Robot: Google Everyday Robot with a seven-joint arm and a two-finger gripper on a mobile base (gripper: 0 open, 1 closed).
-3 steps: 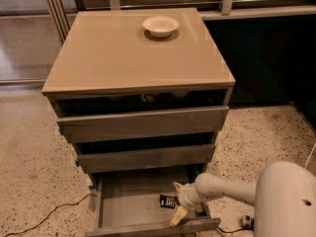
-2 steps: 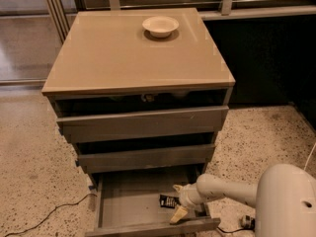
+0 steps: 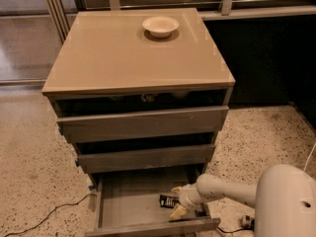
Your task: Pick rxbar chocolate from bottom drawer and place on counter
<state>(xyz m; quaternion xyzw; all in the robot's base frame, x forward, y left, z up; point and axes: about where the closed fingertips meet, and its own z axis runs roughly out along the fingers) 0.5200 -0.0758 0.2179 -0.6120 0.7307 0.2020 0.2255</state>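
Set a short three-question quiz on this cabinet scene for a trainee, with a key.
1. True or false: the small black rectangular wrapper bar lies on the glossy tan counter top.
2. Where is the robot's gripper? A) above the counter top B) inside the open grey bottom drawer, at the bar's right end C) down on the speckled floor
3. Fill in: the round white bowl stands on the ____.

Key: 1 false, the bar is in the bottom drawer; 2 B; 3 counter top.
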